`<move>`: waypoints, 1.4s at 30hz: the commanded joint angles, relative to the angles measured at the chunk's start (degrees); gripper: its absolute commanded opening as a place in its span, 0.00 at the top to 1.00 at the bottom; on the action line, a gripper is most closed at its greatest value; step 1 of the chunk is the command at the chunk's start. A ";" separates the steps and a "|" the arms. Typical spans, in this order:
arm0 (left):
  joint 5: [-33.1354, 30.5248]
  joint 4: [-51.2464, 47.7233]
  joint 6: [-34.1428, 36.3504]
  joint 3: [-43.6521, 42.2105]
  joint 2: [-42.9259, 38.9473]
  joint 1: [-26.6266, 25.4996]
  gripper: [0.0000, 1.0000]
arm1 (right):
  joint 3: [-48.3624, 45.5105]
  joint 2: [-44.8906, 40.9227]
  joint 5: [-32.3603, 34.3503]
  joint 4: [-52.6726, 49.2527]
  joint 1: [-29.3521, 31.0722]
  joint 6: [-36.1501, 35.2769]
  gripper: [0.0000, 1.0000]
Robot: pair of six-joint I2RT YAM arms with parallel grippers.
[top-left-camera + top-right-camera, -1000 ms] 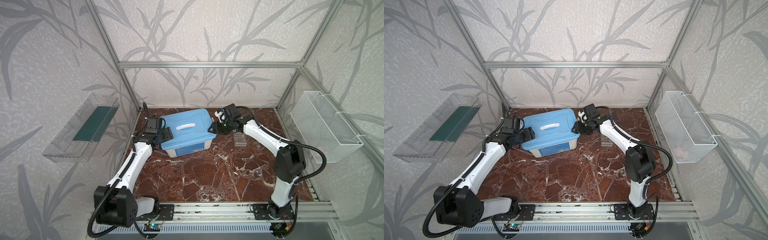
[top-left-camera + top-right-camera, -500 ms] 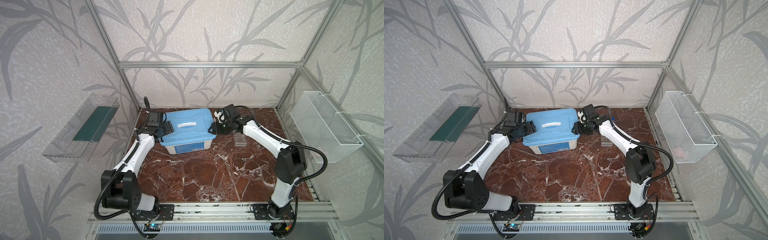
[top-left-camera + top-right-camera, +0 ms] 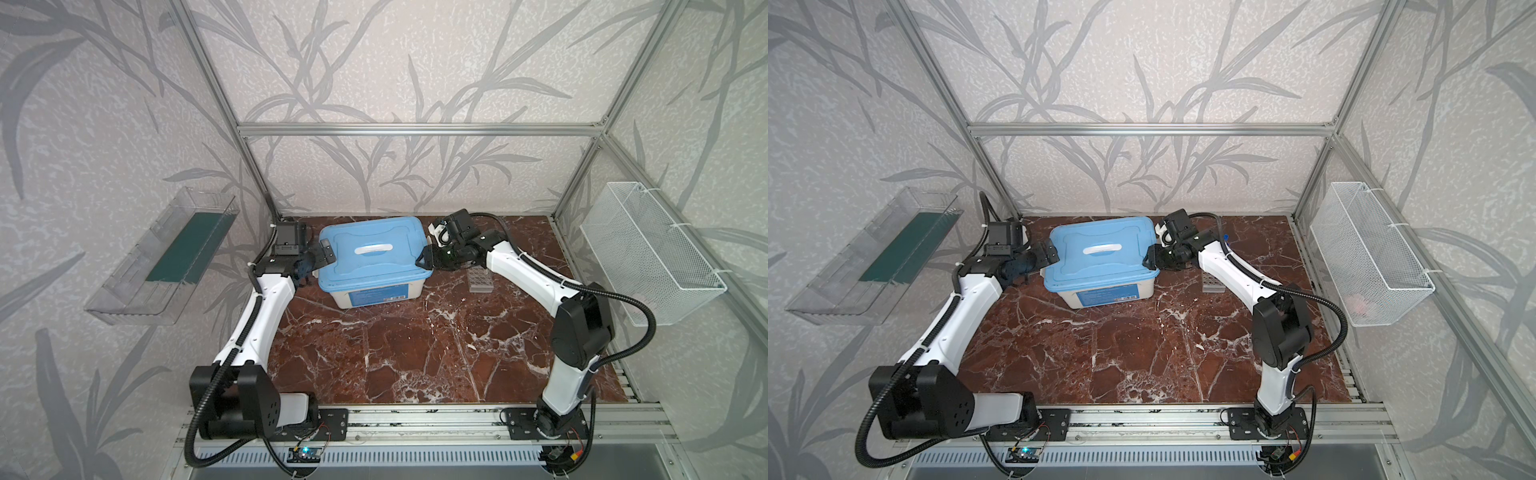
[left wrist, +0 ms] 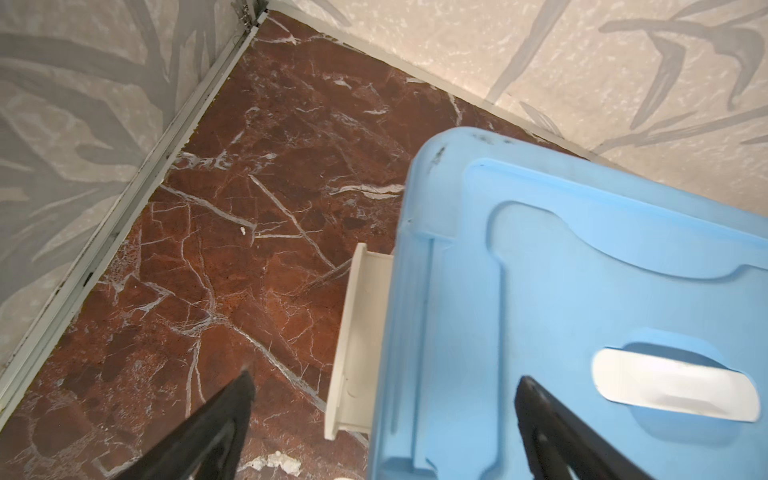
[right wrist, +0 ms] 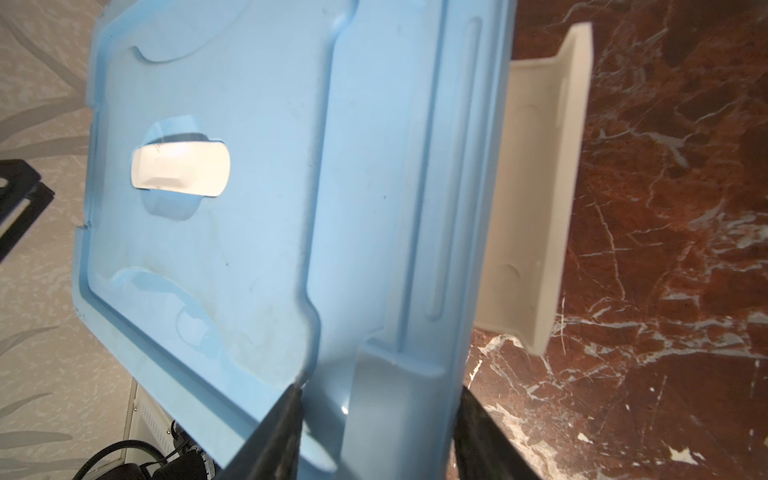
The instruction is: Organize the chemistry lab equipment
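In both top views the big white tub (image 3: 341,296) (image 3: 1068,297) sits squarer to the back wall than a second ago. The left jaws, at its left end, have spread to their widest and hold nothing. The right jaws are unchanged at the lid's right end. This suggests the tub has been repositioned and the left arm (image 3: 266,307) is letting go. The clear grid rack (image 3: 481,281) (image 3: 1212,284), a small ribbed block, lies on the veined red-brown marble surface (image 3: 415,357) just beside the right arm (image 3: 528,270), outside the tub. No other equipment shows.

In the left wrist view, the two dark fingers (image 4: 216,428) stand far apart, one over bare marble and one over the smooth, matte blue lid (image 4: 582,270). A cream latch (image 4: 357,340) is swung out from the lid's end, and an oval white handle (image 4: 673,390) sits in a recess.

In the right wrist view, the half-parted jaws bracket the lid's thick moulded end rim, touching both sides, so they seem clamped on it. The latch at this end (image 5: 536,199), a flat lipped plate, also hangs outward. With both latches out, the lid looks free to lift.
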 commanded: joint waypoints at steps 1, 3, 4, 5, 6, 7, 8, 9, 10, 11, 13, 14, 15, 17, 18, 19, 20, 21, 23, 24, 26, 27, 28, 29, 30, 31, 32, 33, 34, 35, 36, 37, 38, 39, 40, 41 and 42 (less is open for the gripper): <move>7.50 7.54 -1.97 -5.00 1.89 0.65 0.01 | -2.79 1.78 2.13 -7.24 0.17 -0.78 0.44; 11.08 11.06 -3.53 -6.99 2.81 1.21 0.01 | -2.96 1.67 1.95 -7.18 0.09 -0.87 0.44; 12.09 12.18 -4.18 -7.71 3.05 1.44 0.01 | -3.26 1.62 1.71 -6.82 0.11 -0.80 0.44; 13.06 13.14 -4.66 -8.32 3.17 1.58 0.01 | -3.76 1.38 1.29 -6.00 0.07 -0.55 0.44; 13.76 13.91 -4.81 -8.92 3.05 1.73 0.01 | -4.22 1.30 0.94 -5.32 0.07 -0.20 0.44; 14.16 14.60 -5.36 -9.33 3.02 1.72 0.01 | -4.59 1.37 0.54 -4.77 0.07 -0.02 0.44; 14.72 15.41 -6.10 -9.84 2.96 1.73 0.01 | -4.80 1.47 -0.08 -4.23 0.11 0.17 0.44; 15.54 15.78 -6.72 -9.99 2.82 1.73 0.05 | -4.91 1.69 -0.48 -3.96 0.15 0.26 0.44; 16.33 16.24 -7.20 -10.28 2.73 1.71 0.08 | -5.00 1.85 -0.66 -3.81 0.20 0.27 0.44; 16.97 16.08 -7.50 -10.30 2.23 1.60 0.14 | -5.00 1.99 -0.69 -3.91 0.26 0.19 0.44; 17.19 16.36 -8.18 -10.74 0.71 1.25 0.34 | -5.16 2.09 -0.60 -4.01 0.33 -0.13 0.44; 17.19 16.50 -8.52 -10.83 -0.13 1.15 0.41 | -5.26 2.09 -0.47 -4.03 0.35 -0.26 0.44; 17.22 16.40 -8.72 -10.91 -0.64 1.02 0.48 | -5.36 2.09 -0.31 -4.22 0.36 -0.43 0.44; 17.90 15.99 -8.87 -10.85 -0.91 0.76 0.57 | -5.42 2.11 -0.07 -4.30 0.42 -0.53 0.44; 17.52 15.49 -8.66 -10.82 -1.07 0.22 0.60 | -5.44 2.14 0.01 -4.29 0.35 -0.53 0.44; 16.80 15.07 -8.17 -10.83 -1.28 -0.45 0.62 | -5.44 2.17 -0.01 -4.30 0.41 -0.44 0.44; 15.59 14.18 -7.37 -10.63 -1.49 -1.40 0.63 | -5.28 2.30 0.18 -4.45 0.50 -0.44 0.44; 14.26 13.08 -6.52 -10.14 -1.43 -2.46 0.63 | -5.10 2.35 0.40 -4.57 0.68 -0.51 0.44; 12.28 10.89 -4.71 -8.98 -0.85 -4.79 0.63 | -4.63 2.48 0.78 -4.92 1.08 -0.44 0.44; 11.58 10.42 -4.02 -8.49 -0.48 -5.88 0.64 | -4.43 2.59 0.92 -5.07 1.20 -0.52 0.44; 9.64 8.73 -2.75 -7.26 0.62 -8.52 0.70 | -3.99 2.80 1.46 -5.37 1.65 -0.53 0.44; 8.50 7.71 -2.31 -6.70 1.29 -9.61 0.72 | -3.83 2.86 1.65 -5.49 1.73 -0.53 0.44; 6.87 6.36 -1.87 -6.01 2.10 -10.62 0.73 | -3.62 2.90 1.83 -5.73 1.74 -0.53 0.44; 6.02 5.64 -1.71 -5.83 2.62 -11.37 0.75 | -3.43 2.95 2.07 -6.02 1.77 -0.61 0.44; 5.88 5.63 -1.86 -5.96 2.99 -11.69 0.76 | -3.26 2.89 2.29 -6.16 1.90 -0.61 0.45; 5.92 5.89 -2.26 -6.33 3.33 -11.80 0.76 | -2.93 2.87 2.45 -6.49 1.83 -0.69 0.44; 5.13 5.54 -2.77 -6.54 3.53 -11.80 0.77 | -2.48 2.96 2.81 -6.91 1.83 -0.91 0.44; 4.19 5.34 -3.11 -6.76 3.56 -11.80 0.77 | -1.97 2.96 3.13 -7.35 1.78 -1.04 0.45; 3.14 5.37 -3.19 -7.00 3.54 -11.80 0.77 | -1.21 3.12 3.48 -8.04 1.86 -1.29 0.45; 2.29 4.96 -3.06 -6.91 3.66 -11.78 0.77 | -0.27 3.21 3.79 -8.60 1.84 -1.53 0.45; 1.70 4.73 -2.99 -6.83 3.85 -11.74 0.77 | 0.49 3.21 4.06 -8.98 1.90 -1.73 0.44; 1.00 4.13 -2.75 -6.53 4.15 -11.71 0.77 | 1.74 3.02 5.43 -9.80 1.77 -2.36 0.44; 0.10 3.18 -2.37 -5.96 4.45 -11.71 0.77 | 3.16 2.52 7.00 -10.41 1.86 -2.99 0.42; -0.16 2.36 -2.16 -5.62 4.67 -11.67 0.77 | 4.36 2.12 8.14 -10.85 1.74 -3.58 0.41; -0.82 1.49 -2.40 -5.29 4.75 -11.63 0.77 | 6.22 1.57 9.30 -11.70 1.50 -4.37 0.38; -1.75 0.93 -3.00 -5.10 4.58 -11.54 0.77 | 8.11 1.09 10.27 -12.25 1.32 -5.03 0.35; -1.99 1.07 -3.01 -5.19 4.40 -11.45 0.77 | 9.53 0.69 10.61 -12.45 1.16 -5.49 0.33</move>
